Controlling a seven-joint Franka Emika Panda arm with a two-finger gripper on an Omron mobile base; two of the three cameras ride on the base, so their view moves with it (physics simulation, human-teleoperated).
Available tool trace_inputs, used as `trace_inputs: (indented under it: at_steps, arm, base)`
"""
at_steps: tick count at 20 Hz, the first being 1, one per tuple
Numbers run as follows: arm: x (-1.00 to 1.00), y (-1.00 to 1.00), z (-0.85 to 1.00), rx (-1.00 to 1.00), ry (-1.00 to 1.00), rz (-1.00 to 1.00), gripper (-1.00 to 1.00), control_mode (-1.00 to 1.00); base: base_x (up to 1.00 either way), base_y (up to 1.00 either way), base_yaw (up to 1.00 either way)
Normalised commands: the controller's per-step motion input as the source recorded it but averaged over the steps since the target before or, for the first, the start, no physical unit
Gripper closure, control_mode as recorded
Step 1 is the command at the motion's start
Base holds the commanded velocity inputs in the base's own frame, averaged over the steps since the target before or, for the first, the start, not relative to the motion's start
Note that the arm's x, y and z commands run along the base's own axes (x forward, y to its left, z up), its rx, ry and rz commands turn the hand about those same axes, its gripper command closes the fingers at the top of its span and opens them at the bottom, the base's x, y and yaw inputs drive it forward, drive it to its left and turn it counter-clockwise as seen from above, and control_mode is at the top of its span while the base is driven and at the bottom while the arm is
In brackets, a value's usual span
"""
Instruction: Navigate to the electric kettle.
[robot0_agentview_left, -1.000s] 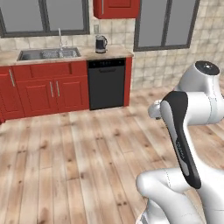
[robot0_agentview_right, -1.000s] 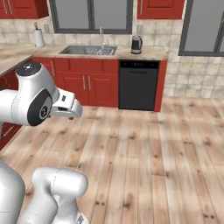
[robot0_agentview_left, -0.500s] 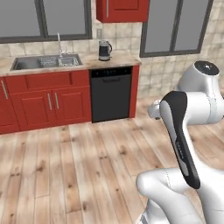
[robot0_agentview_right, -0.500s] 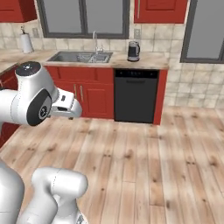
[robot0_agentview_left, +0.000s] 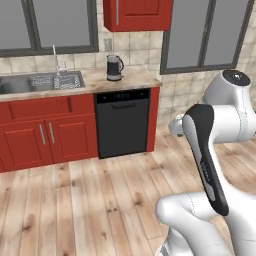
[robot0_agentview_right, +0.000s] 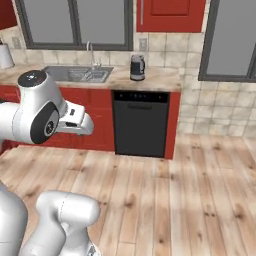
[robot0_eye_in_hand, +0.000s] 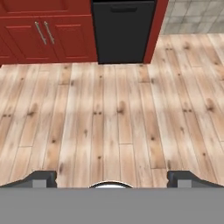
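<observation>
- The sink sat sunk in the counter left of the dishwasher; a wire rack could be made out in it.
- The electric kettle stood on the counter directly above the dishwasher, well apart from the gripper.
- The gripper's fingers were spread wide, holding nothing, over bare wooden floor before the dishwasher.

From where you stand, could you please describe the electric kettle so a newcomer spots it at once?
Find the black dishwasher under the beige counter. Right above it stands the electric kettle, a small dark jug with a silver lid, right of the sink.
</observation>
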Motion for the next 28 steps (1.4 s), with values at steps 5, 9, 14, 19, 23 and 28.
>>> trace_inputs:
  at_steps: [5, 9, 14, 19, 23, 28]
  arm:
    - [0.00, 0.00, 0.00, 0.00, 0.00, 0.00, -1.00, 1.00]
    - [0.00, 0.00, 0.00, 0.00, 0.00, 0.00, -1.00, 1.00]
    - [0.00, 0.00, 0.00, 0.00, 0.00, 0.00, -1.00, 1.00]
    - [0.00, 0.00, 0.00, 0.00, 0.00, 0.00, -1.00, 1.00]
    - [0.00, 0.00, 0.00, 0.00, 0.00, 0.00, -1.00, 1.00]
    - [0.00, 0.00, 0.00, 0.00, 0.00, 0.00, -1.00, 1.00]
  base:
    - [1.00, -0.45, 0.01]
    - [1.00, -0.18, 0.04]
    - [1.00, 0.00, 0.14]
    - [1.00, -0.03, 0.17]
    - [1.00, -0.13, 0.12]
    - [1.00, -0.08, 0.05]
